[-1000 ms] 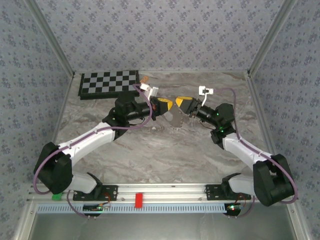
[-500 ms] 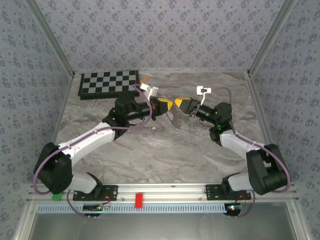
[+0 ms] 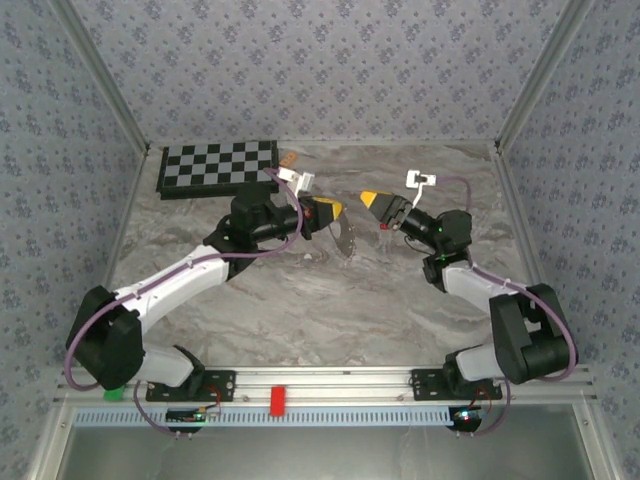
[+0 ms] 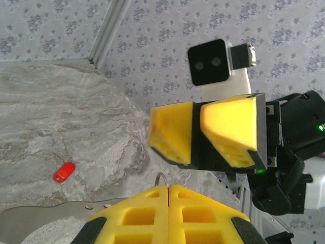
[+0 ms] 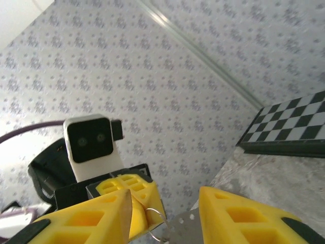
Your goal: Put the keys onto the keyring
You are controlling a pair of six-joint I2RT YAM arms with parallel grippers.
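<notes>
Pulled back from the left claw (image 3: 328, 211) since the earlier frame, the right claw (image 3: 375, 199) is held parted and empty. The keyring (image 4: 161, 177) is pinched in the closed left claw and held aloft, presumably for threading; the red key (image 4: 64, 172) is left lying on the surface (image 4: 40, 117).

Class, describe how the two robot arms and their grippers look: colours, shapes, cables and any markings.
Both the left arm and right arm have white links between bulky black joints, with a purple cable looped alongside. The left gripper and right gripper have blocky yellow fingers with recessed pockets. A white-and-black camera box sits on each wrist.
</notes>
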